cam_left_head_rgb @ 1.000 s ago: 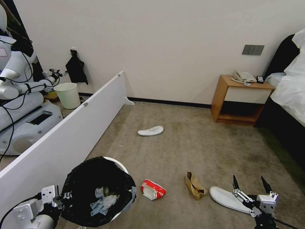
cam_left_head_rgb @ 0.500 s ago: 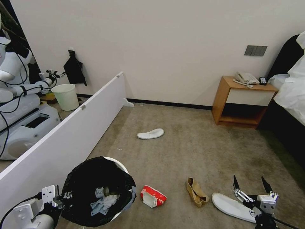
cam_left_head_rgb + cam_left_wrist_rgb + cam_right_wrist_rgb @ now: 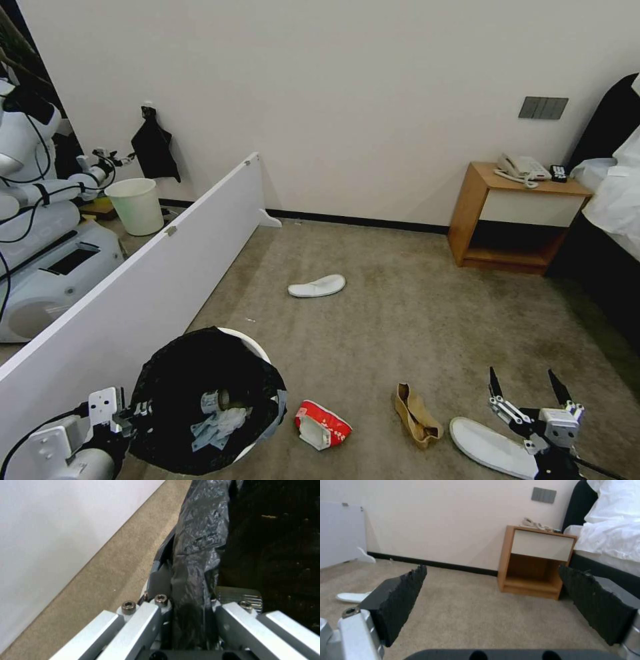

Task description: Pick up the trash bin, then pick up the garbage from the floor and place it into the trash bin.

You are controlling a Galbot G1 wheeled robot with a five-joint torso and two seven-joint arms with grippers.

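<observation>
The left gripper (image 3: pixel 130 417) is clamped on the left rim of the trash bin (image 3: pixel 250 343), its jaws pinching the black bag (image 3: pixel 196 542) that folds over the edge; from the left wrist the crinkled plastic runs straight up between the metal fingers (image 3: pixel 160 578). The bin sits close alongside the long white partition board (image 3: pixel 133 280), and inside it lie a crushed can (image 3: pixel 215 401) and some crumpled pale tissue (image 3: pixel 217 423).

Taking the bin as the mark: just beside it on the carpet (image 3: pixel 413 313), on the side away from the board, lies the red-white wrapper (image 3: pixel 321 423). Further out the same way is the brown paper bag (image 3: pixel 415 413), flattened and folded, and beyond that a white slipper (image 3: pixel 490 447) lies flat, its far end passing under the right gripper (image 3: pixel 530 387). That gripper hangs well above the slipper with its two black fingers (image 3: pixel 400 600) spread wide and nothing between them.

A second white slipper (image 3: pixel 317 287) lies well apart from the bin, out toward the back wall. Against that wall, far across from the bin, stands a wooden nightstand (image 3: pixel 517 217) with a telephone (image 3: pixel 523 167) on top, and next to it the bed (image 3: pixel 613 530) with white linen. Behind the board, near the wall, stands a plain white bucket (image 3: pixel 135 205), beside another white robot (image 3: pixel 40 227).
</observation>
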